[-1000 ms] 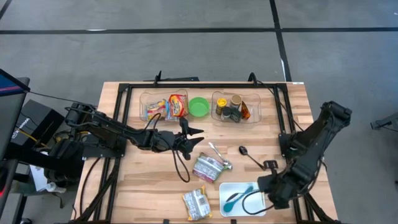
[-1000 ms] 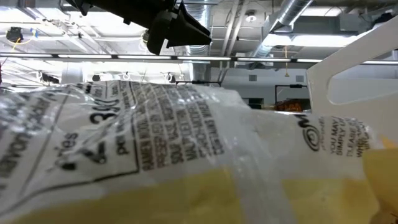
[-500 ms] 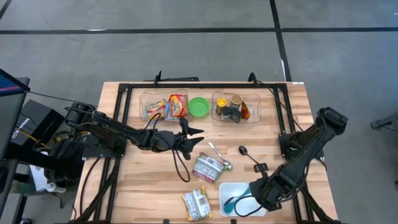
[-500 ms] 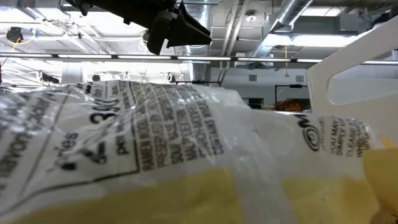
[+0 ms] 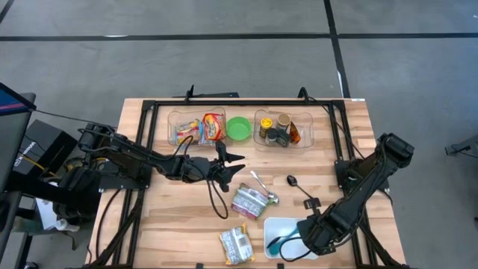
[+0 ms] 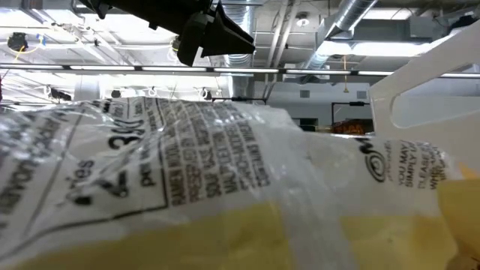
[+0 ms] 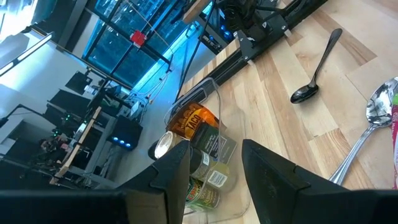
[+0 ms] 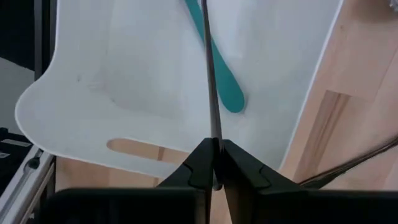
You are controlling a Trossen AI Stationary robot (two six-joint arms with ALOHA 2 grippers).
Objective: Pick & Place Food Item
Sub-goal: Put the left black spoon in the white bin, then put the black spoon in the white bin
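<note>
Swinging inward along the table's near edge, the right arm [image 5: 358, 187] is now hanging over the white tray [image 5: 278, 228], where a second ago it was a little higher, at the tray's outer edge. Everything else is sitting where it was.

Across the table [image 5: 321, 142], the left arm [image 5: 142, 161] is reaching out to the centre, its gripper [image 5: 233, 166] hovering with fingers parted and empty, pointing toward the right arm's side, probably just waiting.

Down at the tray, the right gripper [image 8: 213, 163] is pinching a thin metal handle [image 8: 210, 93] between nearly closed fingers, apparently a utensil, its other end hidden. It is holding this above the teal spoon [image 8: 219, 70] already lying there, so it looks to be setting cutlery down.

Food is lying untouched: a silver packet [image 5: 251, 202] mid-table and a yellow packet [image 5: 236, 243] at the near edge, just beside the tray.

Room looks tight there: tray rim, packet and table edge are crowding together, while bare wood is lying open between the arms.
</note>
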